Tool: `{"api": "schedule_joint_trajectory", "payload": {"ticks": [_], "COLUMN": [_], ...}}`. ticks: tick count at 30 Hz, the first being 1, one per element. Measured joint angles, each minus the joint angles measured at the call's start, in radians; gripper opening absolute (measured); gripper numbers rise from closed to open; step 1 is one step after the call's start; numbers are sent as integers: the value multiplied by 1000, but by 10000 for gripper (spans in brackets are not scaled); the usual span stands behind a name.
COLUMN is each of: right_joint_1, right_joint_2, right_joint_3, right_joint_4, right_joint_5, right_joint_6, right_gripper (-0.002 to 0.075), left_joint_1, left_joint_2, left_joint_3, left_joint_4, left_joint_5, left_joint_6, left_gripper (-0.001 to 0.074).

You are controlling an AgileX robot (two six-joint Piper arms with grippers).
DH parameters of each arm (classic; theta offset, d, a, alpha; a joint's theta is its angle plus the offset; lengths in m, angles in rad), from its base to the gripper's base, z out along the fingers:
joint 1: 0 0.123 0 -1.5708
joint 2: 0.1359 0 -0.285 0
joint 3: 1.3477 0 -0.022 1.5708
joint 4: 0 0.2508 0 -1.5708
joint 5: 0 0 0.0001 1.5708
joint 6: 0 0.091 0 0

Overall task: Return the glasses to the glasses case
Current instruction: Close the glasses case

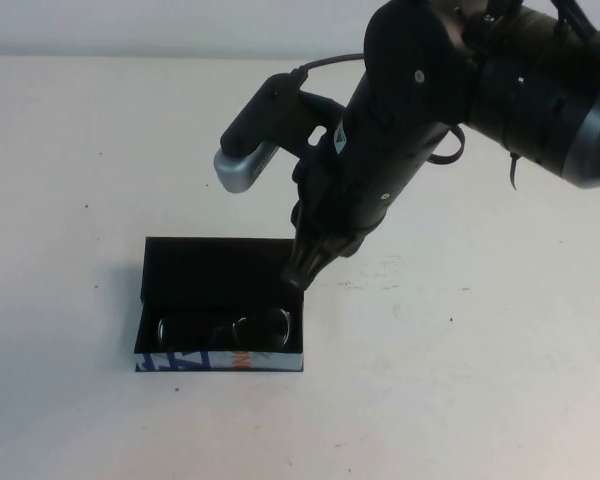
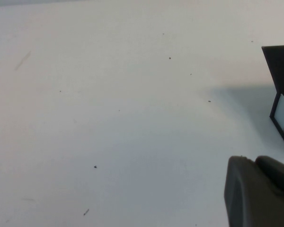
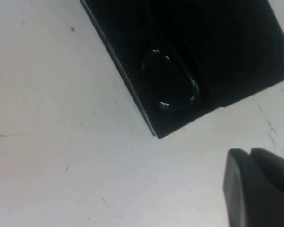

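Glasses (image 1: 225, 330) already inside glasses case (image 1: 220, 268), lying along its patterned front edge, long axis parallel to desk's near edge. Case sits left of desk centre, lid seemingly open.

Right gripper (image 1: 302, 268) hangs at case's back right corner, glasses just near-left of tip. Fingers look clenched, holding nothing. Arm reaches down-left from far right corner, steep.

Left gripper (image 2: 258, 191) over bare desk beside case; fingers pressed together, empty.

I judge right arm nearer; lid closure left.

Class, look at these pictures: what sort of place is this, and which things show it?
Probably a robotics test bench: a bare white table, the right gripper above an open glasses case holding glasses, and the left gripper low over the table beside the case.
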State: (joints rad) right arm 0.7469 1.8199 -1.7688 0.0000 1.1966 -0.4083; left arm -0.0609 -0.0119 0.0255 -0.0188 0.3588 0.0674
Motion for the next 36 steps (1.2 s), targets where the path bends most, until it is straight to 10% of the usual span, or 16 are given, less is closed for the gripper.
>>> {"api": "schedule_joint_trajectory", "payload": {"ticks": [21, 30, 36], "right_joint_1": [0, 0, -4], "right_joint_2": [0, 21, 23], "right_joint_3": [0, 0, 0], "right_joint_4": [154, 154, 148], "right_joint_5": [-22, -38, -34], "right_joint_6": [-16, 43, 47], "right_gripper": [-11, -11, -11], "left_joint_1": [0, -17, -34], "left_joint_2": [0, 371, 754], "left_joint_3": [-1, -222, -413], "left_joint_4": [-332, -359, -581], "left_joint_5": [-231, 37, 313], "left_joint_6": [-214, -107, 299], "left_gripper": [-1, -1, -1]}}
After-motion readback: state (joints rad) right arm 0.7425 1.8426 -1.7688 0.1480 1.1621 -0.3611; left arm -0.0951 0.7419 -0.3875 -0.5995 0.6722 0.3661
